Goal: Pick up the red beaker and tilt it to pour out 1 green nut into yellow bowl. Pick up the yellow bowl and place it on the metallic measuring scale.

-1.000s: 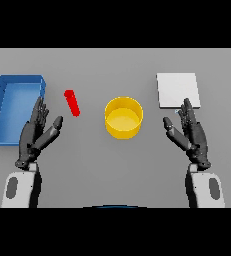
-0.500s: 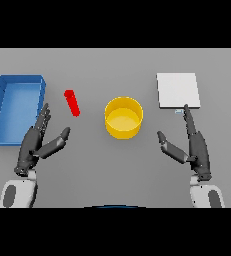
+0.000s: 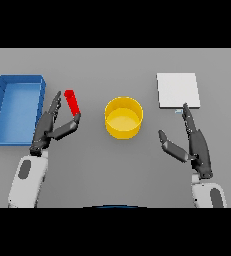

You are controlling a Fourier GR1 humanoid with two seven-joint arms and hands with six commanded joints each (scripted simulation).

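Left of the round yellow bowl (image 3: pixel 123 117), the small, likely light and rigid red beaker (image 3: pixel 72 101) stands upright between the spread, empty left hand's (image 3: pixel 51 128) fingers and thumb, best pinched mid-body; the right hand (image 3: pixel 193 142) rests open.

bowl (image 3: pixel 123 117) between beaker (image 3: pixel 72 102) and scale (image 3: pixel 178 90)

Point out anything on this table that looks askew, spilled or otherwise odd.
Nothing stands out: the red beaker stands upright on the table between the blue tray and the yellow bowl, with the left robot hand beside it. Nothing looks spilled. The measuring scale sits square, and the right robot hand holds nothing.
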